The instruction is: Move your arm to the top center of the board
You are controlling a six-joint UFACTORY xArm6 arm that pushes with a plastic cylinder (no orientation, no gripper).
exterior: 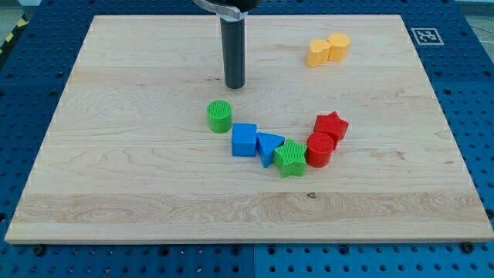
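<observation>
My tip rests on the wooden board a little left of the middle, in the upper half. It stands just behind the green cylinder and does not touch it. Below lie a blue cube, a blue triangle, a green star-like block, a red cylinder and a red star, set in a curved row. Two yellow blocks sit together at the upper right, far from my tip.
The board lies on a blue perforated table. A black-and-white marker tag sits just off the board's top right corner.
</observation>
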